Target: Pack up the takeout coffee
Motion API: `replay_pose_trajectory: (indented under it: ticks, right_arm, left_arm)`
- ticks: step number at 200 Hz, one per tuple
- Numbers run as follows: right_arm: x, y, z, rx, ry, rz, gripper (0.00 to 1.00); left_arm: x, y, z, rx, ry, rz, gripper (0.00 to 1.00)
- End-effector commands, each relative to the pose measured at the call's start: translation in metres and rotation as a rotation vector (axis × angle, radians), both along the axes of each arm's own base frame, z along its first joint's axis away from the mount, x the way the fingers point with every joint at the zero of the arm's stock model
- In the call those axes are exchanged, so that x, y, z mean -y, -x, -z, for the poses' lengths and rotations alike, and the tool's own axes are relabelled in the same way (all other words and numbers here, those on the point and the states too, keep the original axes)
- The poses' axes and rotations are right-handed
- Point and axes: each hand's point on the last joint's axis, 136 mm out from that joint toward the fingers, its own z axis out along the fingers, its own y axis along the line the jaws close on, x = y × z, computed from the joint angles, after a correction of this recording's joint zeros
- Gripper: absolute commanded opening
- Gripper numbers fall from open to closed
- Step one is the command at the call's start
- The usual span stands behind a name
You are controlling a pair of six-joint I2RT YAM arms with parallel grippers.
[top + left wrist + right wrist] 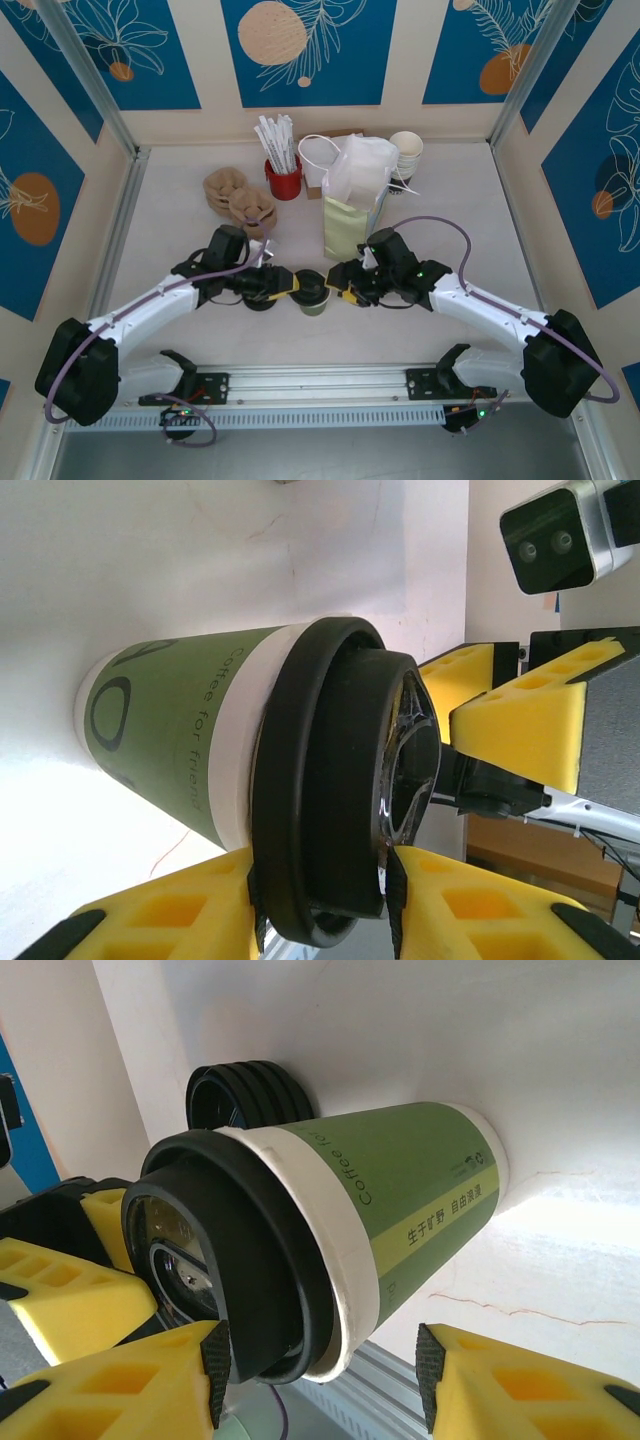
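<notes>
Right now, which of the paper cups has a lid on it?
The green takeout coffee, standing alone near the front: a black lid caps it. The cream cups stacked at the back are open-topped.

Left arm (pixel 150 305) and right arm (pixel 490 305) both reach forward and bend inward, wrists low, tips facing from opposite sides. My left end effector (pixel 288 286): fingers partly spread, pads right at the lid rim of the takeout coffee (pixel 313 298) on both sides; contact not resolvable. My right end effector (pixel 347 288): jaws apart, straddling the cup, one finger (pixel 520 1390) visibly clear of its wall.
</notes>
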Motion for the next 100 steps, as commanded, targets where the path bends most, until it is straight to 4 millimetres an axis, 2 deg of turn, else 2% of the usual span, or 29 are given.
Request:
replay_pose_trajectory:
  ticks: [1, 100]
  right_arm:
    - [-0.009, -0.004, -0.013, 0.035, -0.024, -0.02, 0.55]
    - [-0.019, -0.003, -0.018, 0.031, -0.024, -0.046, 0.6]
  left_arm:
    - [0.0, 0.002, 0.004, -0.002, 0.011, 0.026, 0.38]
    - [0.009, 0.002, 0.001, 0.017, 0.004, 0.072, 0.43]
